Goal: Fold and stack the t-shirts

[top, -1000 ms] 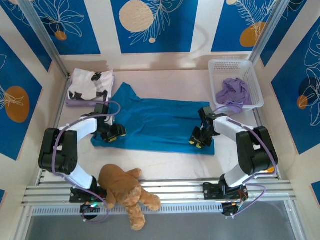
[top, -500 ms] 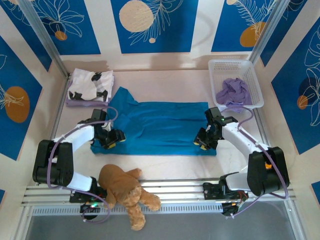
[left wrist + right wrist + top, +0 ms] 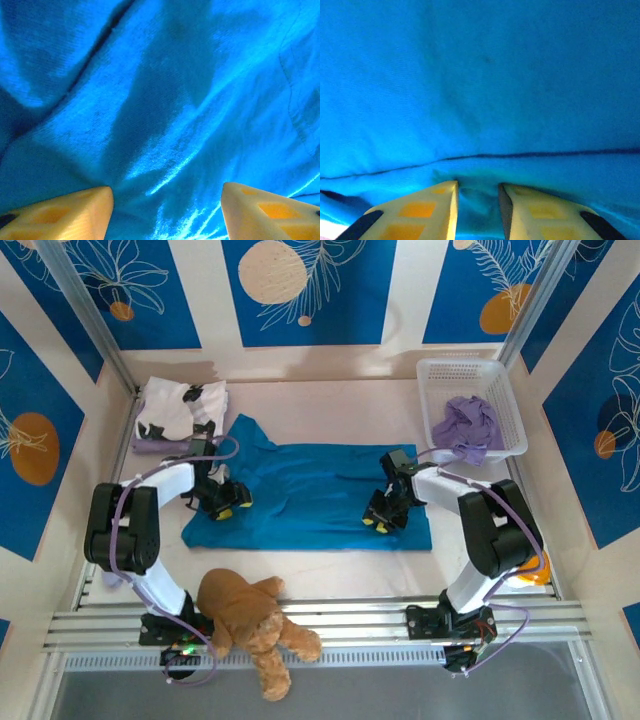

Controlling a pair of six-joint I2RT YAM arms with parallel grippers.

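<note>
Because the brown teddy bear slumps over the rail at the desk's near edge, it seems to have no part in the folding; just beyond it the teal t-shirt lies spread across the middle of the desk, wrinkled towards its left end; the left pincer rests on that left end with its jaws apart over bare cloth, gripping nothing, probably poised to take hold; the right pincer sits near the shirt's right end, jaws part open over teal cloth beside a hem, not gripping it; at the far left corner a folded white t-shirt with black blotches tops a lavender one, evidently the stack; in the far right corner a basket holds crumpled lavender t-shirts, apparently awaiting folding.
</note>
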